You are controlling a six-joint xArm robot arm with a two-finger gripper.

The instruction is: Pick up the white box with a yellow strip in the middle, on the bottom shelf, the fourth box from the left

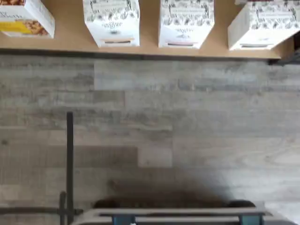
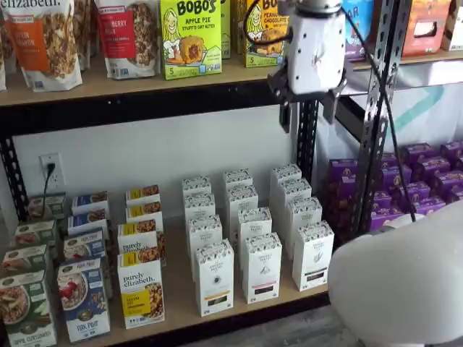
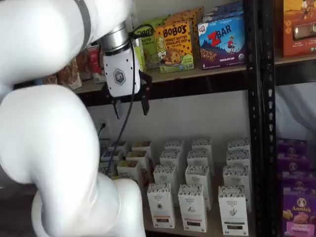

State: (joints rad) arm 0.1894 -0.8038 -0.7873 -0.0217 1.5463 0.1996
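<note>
The white box point(image 1: 112, 21) with a yellowish band low on its front stands at the front of the bottom shelf point(image 1: 70, 33), just right of the purely elizabeth box point(image 1: 23, 21). It shows in both shelf views point(image 2: 213, 278) point(image 3: 160, 205), with like white cartons point(image 2: 262, 266) to its right and behind it. The bottom shelf board point(image 2: 177, 293) is pale tan. My gripper point(image 2: 307, 108) hangs high, level with the upper shelf and well above the white boxes. It also shows in a shelf view point(image 3: 131, 106). Its two black fingers stand apart, open and empty.
Grey wood-look floor point(image 1: 187, 117) lies in front of the shelf. A dark mount with teal brackets point(image 1: 178, 218) shows in the wrist view. A black rack upright point(image 2: 376, 108) stands right of the gripper, purple boxes point(image 2: 427, 173) beyond it. The white arm point(image 3: 49, 123) fills one shelf view's left.
</note>
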